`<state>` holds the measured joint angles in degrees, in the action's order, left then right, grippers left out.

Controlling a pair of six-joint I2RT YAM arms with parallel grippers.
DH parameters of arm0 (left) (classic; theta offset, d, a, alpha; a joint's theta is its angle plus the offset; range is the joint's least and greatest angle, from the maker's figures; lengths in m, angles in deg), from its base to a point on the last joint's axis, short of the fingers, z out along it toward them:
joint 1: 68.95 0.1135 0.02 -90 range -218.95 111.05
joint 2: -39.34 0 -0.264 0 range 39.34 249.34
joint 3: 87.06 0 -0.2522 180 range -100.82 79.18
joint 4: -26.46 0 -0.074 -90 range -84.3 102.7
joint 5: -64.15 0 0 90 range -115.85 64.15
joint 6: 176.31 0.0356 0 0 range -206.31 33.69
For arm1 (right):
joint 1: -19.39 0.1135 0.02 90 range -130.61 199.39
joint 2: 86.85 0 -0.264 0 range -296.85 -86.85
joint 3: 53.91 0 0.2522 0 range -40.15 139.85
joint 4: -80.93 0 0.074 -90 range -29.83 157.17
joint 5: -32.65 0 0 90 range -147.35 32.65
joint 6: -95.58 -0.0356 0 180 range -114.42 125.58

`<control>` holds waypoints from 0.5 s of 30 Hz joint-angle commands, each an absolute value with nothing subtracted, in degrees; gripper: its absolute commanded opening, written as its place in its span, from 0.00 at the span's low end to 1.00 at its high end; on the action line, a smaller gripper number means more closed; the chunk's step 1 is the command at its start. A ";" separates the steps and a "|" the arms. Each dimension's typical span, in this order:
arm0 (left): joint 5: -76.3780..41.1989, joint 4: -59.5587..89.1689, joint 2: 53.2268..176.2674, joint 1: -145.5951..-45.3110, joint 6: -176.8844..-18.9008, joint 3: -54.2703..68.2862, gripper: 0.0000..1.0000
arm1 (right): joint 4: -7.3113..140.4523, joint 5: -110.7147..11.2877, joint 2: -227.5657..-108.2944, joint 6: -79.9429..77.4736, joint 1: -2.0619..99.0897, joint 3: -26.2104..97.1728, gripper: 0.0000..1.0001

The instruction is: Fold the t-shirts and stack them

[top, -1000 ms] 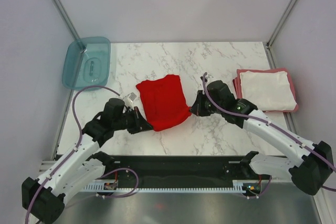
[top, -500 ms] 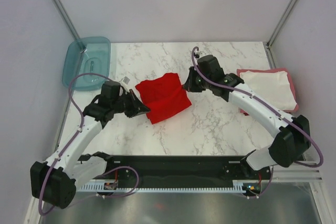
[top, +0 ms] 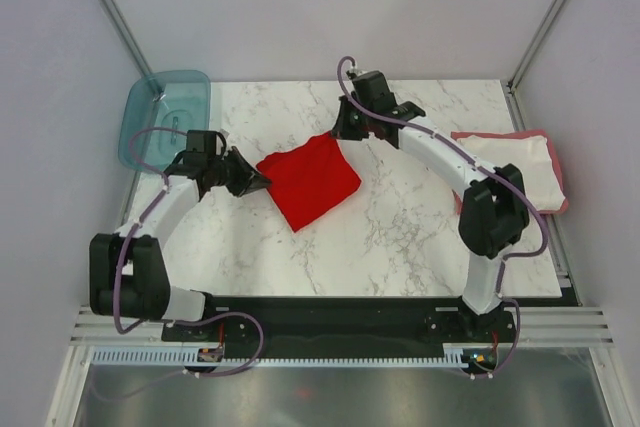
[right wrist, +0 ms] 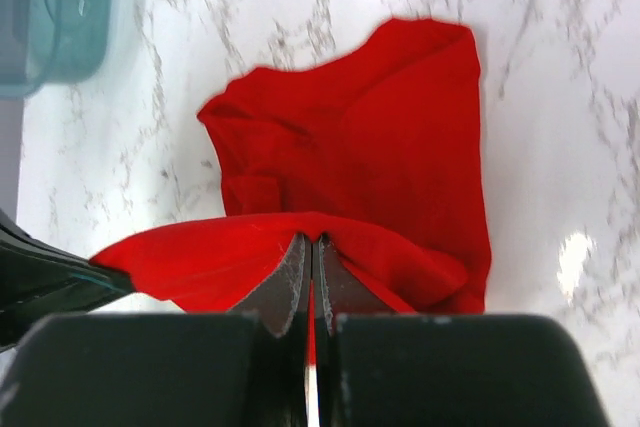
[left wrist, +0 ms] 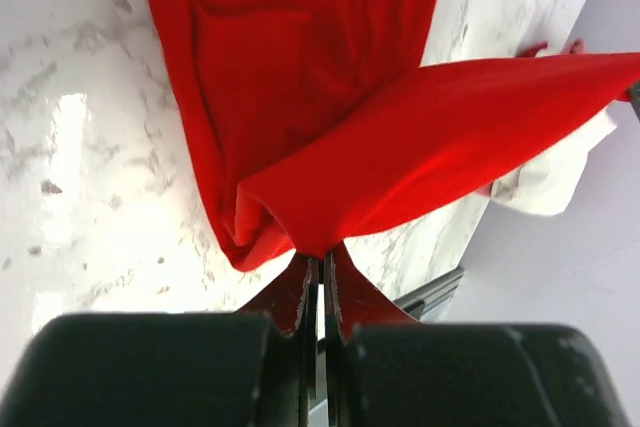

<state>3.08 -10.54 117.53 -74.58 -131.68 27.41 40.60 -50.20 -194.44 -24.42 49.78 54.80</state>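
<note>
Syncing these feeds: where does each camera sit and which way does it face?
Top external: above and behind the arms, looking down at the table; both arms show.
Left wrist: on its arm, looking along shut left fingers pinching the red t-shirt.
Right wrist: on its arm, past shut right fingers towards the teal tub.
All share the red t-shirt.
</note>
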 commanded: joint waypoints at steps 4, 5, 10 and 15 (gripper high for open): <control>7.11 -3.56 133.25 -71.85 -135.27 14.69 0.08 | 48.35 -50.15 -208.21 -25.35 47.08 69.69 0.12; 5.45 -3.99 135.04 -71.77 -135.35 12.40 0.20 | 50.88 -49.36 -210.40 -26.58 46.81 71.36 0.48; -2.91 -7.25 140.15 -71.67 -135.62 2.90 0.99 | 52.40 -49.28 -219.65 -28.97 45.32 80.78 0.98; -2.38 -7.87 139.63 -72.03 -132.72 2.44 1.00 | 56.52 -49.36 -211.94 -22.38 45.23 67.56 0.95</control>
